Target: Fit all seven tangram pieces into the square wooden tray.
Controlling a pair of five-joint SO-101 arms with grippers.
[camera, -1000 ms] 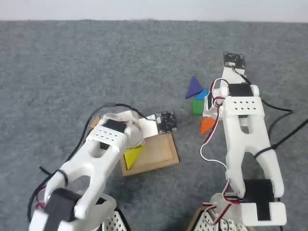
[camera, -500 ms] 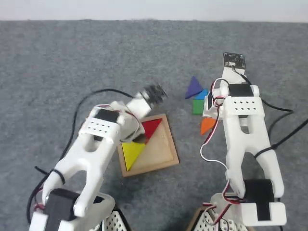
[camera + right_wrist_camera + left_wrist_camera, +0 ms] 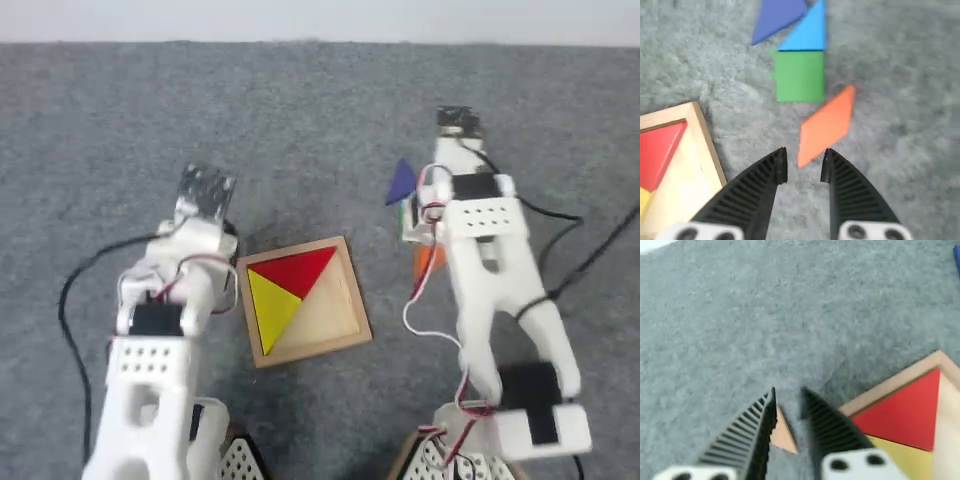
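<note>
The square wooden tray lies at the table's middle, holding a red triangle and a yellow triangle. My left gripper is open just left of the tray, raised over the mat, with a tan triangle lying below its fingers. My right gripper is open, its tips either side of the near corner of the orange parallelogram. Beyond that piece lie a green square, a light blue triangle and a dark blue triangle.
Grey felt covers the whole table. The right arm hides most of the loose pieces in the high view, leaving the dark blue triangle and an orange edge. Bare mat stretches behind and left of the tray.
The left arm swung left off the tray, leaving the red triangle in it beside the yellow one. The right arm shifted slightly left and forward over the loose pieces.
</note>
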